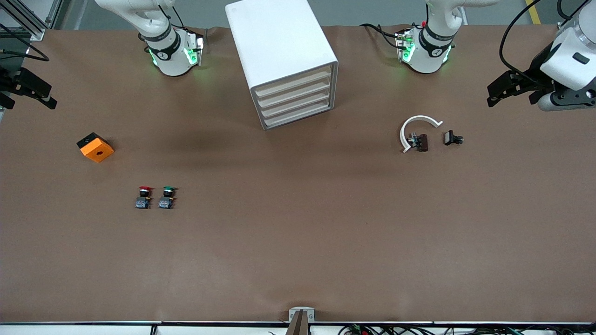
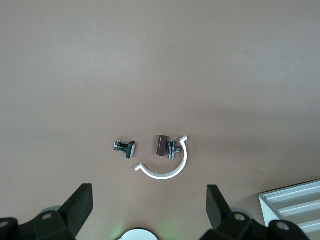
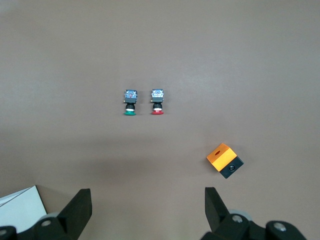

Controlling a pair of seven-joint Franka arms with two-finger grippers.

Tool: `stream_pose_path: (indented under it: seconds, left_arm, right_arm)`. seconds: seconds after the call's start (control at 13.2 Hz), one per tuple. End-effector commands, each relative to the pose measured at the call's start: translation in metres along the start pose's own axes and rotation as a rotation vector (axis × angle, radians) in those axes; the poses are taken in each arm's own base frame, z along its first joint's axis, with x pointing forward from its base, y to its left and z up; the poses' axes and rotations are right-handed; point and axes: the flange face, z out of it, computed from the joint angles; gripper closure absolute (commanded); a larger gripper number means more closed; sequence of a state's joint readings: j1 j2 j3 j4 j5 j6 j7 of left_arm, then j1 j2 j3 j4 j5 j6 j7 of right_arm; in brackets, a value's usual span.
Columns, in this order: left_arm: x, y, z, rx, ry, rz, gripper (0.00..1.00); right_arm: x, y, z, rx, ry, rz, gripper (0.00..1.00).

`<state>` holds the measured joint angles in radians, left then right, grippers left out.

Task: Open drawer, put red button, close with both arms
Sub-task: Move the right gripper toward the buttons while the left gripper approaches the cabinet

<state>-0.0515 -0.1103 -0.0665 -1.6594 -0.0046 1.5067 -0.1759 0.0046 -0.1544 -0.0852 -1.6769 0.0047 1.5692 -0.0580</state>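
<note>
Both jaws apart, empty: left gripper [image 1: 505, 90], right gripper [image 1: 28, 90]; drawer [image 1: 293, 89] shut; no legible labels, apparently.

Left gripper [image 2: 150, 210] fingers spread wide over table [image 2: 160, 60] — white C-ring [image 2: 167, 172], brown fitting [image 2: 161, 145], black clip [image 2: 126, 148] below.

Orange block [image 1: 95, 147], green button [image 1: 166, 197], white ring [image 1: 417, 129], two small metal fittings [image 1: 419, 141].
</note>
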Motion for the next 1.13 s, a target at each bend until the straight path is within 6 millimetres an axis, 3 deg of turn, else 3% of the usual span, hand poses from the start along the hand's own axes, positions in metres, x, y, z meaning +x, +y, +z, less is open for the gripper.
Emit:
stream_pose_path:
  seconds: [0.0, 0.15, 0.38, 0.53, 0.6, 0.68, 0.76, 0.83, 1.06]
  left_arm:
    - [0.001, -0.004, -0.004, -0.002, -0.015, -0.003, 0.0]
    - [0.002, -0.005, -0.005, -0.002, -0.013, -0.004, 0.0]
    - [0.022, -0.001, 0.005, -0.004, -0.029, -0.001, 0.0]
    - [0.035, 0.001, 0.021, -0.007, -0.059, 0.0, 0.0]
    - [0.042, 0.002, 0.034, -0.009, -0.083, -0.009, 0.0]
    - [0.05, 0.004, 0.05, -0.012, -0.111, -0.021, 0.0]
    - [0.059, 0.006, 0.066, -0.008, -0.133, -0.046, 0.0]
    - [0.068, 0.01, 0.082, -0.006, -0.147, -0.073, 0.0]
    - [0.088, 0.028, 0.13, -0.081, -0.223, -0.18, 0.0]
  right_arm:
    - [-0.005, -0.001, -0.006, 0.005, 0.004, -0.004, 0.0]
    - [-0.005, -0.001, -0.005, 0.005, -0.001, -0.006, 0.0]
    - [0.002, 0.0, -0.002, 0.002, -0.008, -0.006, 0.0]
    - [0.03, -0.001, 0.031, -0.005, -0.067, -0.005, 0.0]
    - [0.034, -0.001, 0.032, 0.002, -0.059, -0.008, 0.0]
    - [0.047, -0.003, 0.053, 0.004, -0.098, -0.005, 0.0]
    - [0.053, -0.006, 0.061, -0.005, -0.106, -0.016, 0.0]
    - [0.055, -0.01, 0.059, -0.005, -0.102, -0.022, 0.0]
    - [0.066, -0.006, 0.083, -0.009, -0.136, -0.016, 0.0]
